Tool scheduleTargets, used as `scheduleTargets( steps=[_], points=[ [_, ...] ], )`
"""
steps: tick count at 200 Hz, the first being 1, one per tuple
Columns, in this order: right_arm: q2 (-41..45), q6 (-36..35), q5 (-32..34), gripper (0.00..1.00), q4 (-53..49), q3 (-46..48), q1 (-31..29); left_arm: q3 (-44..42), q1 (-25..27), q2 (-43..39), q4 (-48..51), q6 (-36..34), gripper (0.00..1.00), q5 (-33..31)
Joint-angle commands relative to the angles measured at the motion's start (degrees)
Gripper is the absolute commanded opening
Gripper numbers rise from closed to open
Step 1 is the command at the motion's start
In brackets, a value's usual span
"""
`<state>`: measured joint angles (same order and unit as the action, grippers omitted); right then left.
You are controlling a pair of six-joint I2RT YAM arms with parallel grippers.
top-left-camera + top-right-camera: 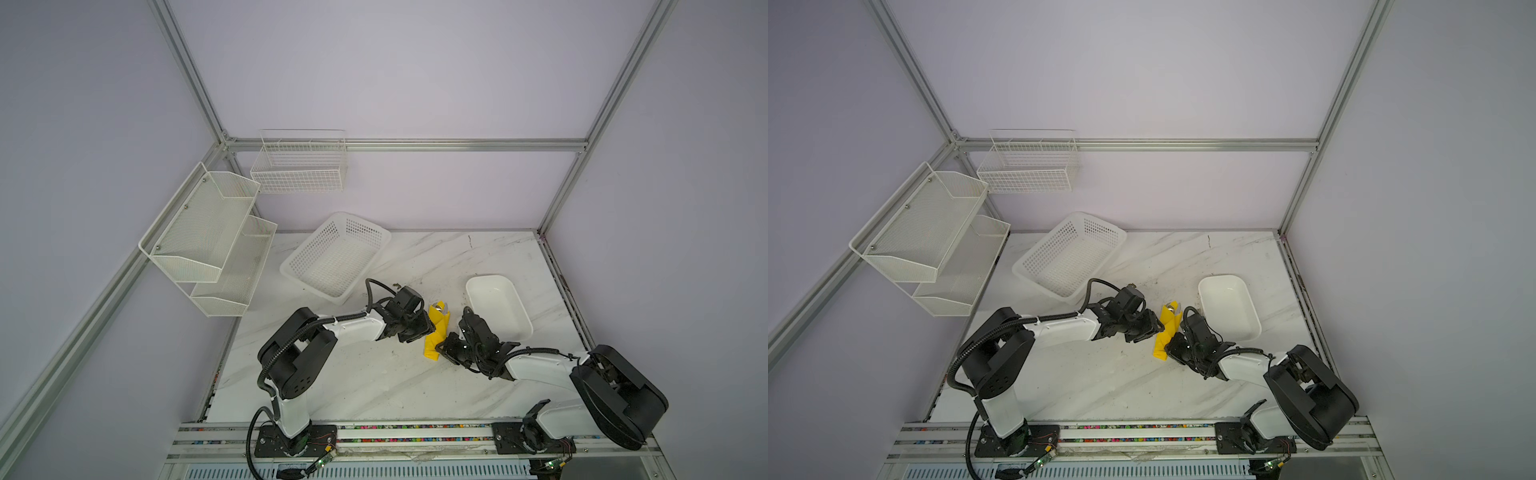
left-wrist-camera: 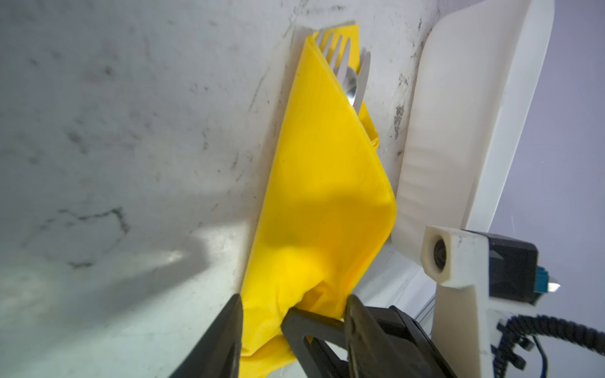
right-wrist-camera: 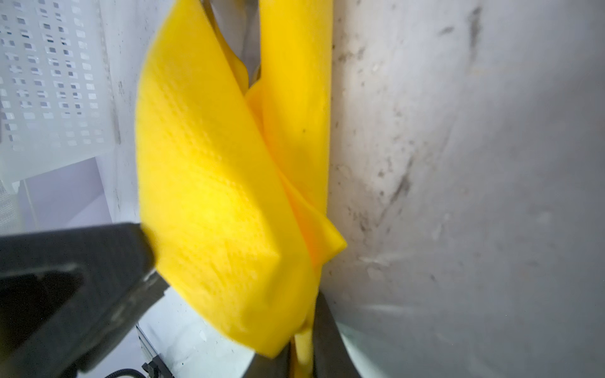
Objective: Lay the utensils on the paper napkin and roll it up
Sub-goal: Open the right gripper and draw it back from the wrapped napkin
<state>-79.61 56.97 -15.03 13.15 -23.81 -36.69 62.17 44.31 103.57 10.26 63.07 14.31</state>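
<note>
In both top views the napkin (image 1: 433, 345) (image 1: 1160, 347), thin bright yellow paper folded into a long narrow bundle, lies on the white marbled, scuffed worktop (image 1: 374, 374) (image 1: 1100, 374). It sits between the left hand (image 1: 426, 330) (image 1: 1156, 328) and the right hand (image 1: 446, 345) (image 1: 1173, 347), both crowding its near end. The shiny utensils (image 1: 438, 308) (image 1: 1170, 308) poke out of its far end. A white perforated plastic basket (image 1: 365, 232) (image 1: 1100, 230) stands behind the left arm. A smooth white tray (image 1: 496, 303) (image 1: 1229, 303) with rounded corners stands just beside the right arm. A two-tier mesh shelf (image 1: 208, 232) and a wire rack (image 1: 299, 166) hang on the walls.

In the left wrist view the napkin (image 2: 320, 196) forms a smooth tapering wrap. The fork (image 2: 334, 49), spoon (image 2: 349, 85) and knife (image 2: 365, 75) tips show at its open end, close to the tray (image 2: 458, 114). The left hand (image 2: 294, 301) is spread, its black fingers on either side of the crumpled near end. A finger (image 2: 307, 327) of the right hand reaches in between them, and that arm's white camera block (image 2: 458, 261) hides part of the tray.

In the right wrist view the napkin (image 3: 212, 180) shows an embossed, dimpled texture. The right hand (image 3: 301, 343) is pressed together, pinching a strip of the napkin. A blurred finger (image 3: 82, 278) of the left hand covers the corner near the basket (image 3: 49, 81).
</note>
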Motion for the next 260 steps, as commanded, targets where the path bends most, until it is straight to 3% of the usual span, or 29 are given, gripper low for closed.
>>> scheduleTargets(
  steps=[1, 54, 88, 130, 174, 206, 260],
  points=[
    [-0.8, -4.9, -2.0, 0.16, -4.8, 0.5, 1.0, 1.9, -0.9, -1.8, 3.7, -4.6, 0.52, -0.6],
    [0.6, -13.2, -6.6, 0.18, -9.5, 0.6, 5.1, 0.1, -0.5, 0.7, -1.6, -4.8, 0.54, 6.0],
    [0.6, -15.0, -8.7, 0.18, -9.3, 0.3, 6.2, 1.5, 0.2, 2.7, -1.3, -5.0, 0.52, 6.3],
    [0.6, -15.4, -8.8, 0.19, -10.2, -0.3, 6.7, 2.6, 0.7, 4.7, 0.7, -5.1, 0.47, 4.9],
    [2.9, -13.9, -8.4, 0.22, -9.6, -0.4, 7.2, 5.2, 1.5, 7.8, 4.0, -7.1, 0.35, 4.9],
    [3.8, -12.3, -7.0, 0.29, -9.4, -0.7, 7.4, 5.7, 1.8, 9.6, 4.9, -7.6, 0.27, 5.2],
    [3.5, -10.0, -4.6, 0.53, -8.8, -1.8, 7.9, 6.1, 2.6, 10.8, 4.9, -7.6, 0.23, 5.6]
  ],
)
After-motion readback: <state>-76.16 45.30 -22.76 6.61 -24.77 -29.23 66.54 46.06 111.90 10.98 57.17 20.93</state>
